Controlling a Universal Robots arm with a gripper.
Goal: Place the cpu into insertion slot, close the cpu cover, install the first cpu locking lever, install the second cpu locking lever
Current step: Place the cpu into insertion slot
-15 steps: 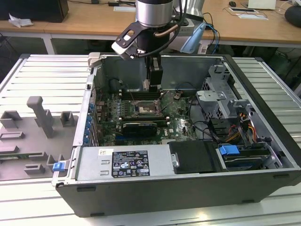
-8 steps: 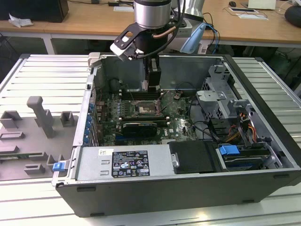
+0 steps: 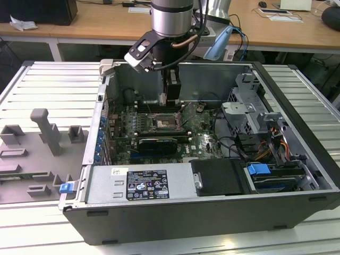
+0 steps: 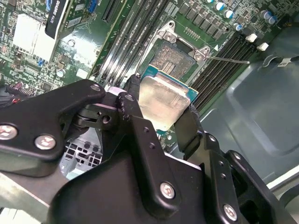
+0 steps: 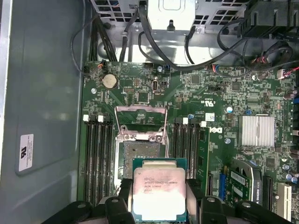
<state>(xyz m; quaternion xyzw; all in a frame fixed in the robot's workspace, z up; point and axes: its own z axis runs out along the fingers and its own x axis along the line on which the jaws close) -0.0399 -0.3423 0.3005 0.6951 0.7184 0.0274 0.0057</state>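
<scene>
The gripper (image 5: 159,198) pinches the cpu (image 5: 156,186) by opposite edges over the insertion slot (image 5: 135,154), seemingly offset toward 12 o'clock in the exterior view. The cpu cover (image 5: 140,136) stands open. Square its corners to the socket and lower it flat, no sliding.

I see an open black computer case (image 3: 175,223) lying on the slatted metal desk (image 3: 48,79), a silver power supply (image 3: 106,186) along its near wall. On the green motherboard (image 5: 187,100) I make out a coin battery (image 5: 109,81), a finned heatsink (image 5: 256,131) and long memory slots (image 5: 98,154). Grey fixture blocks (image 3: 45,133) stand outside the case, on the exterior view's left; wooden desks (image 3: 95,24) run behind.
</scene>
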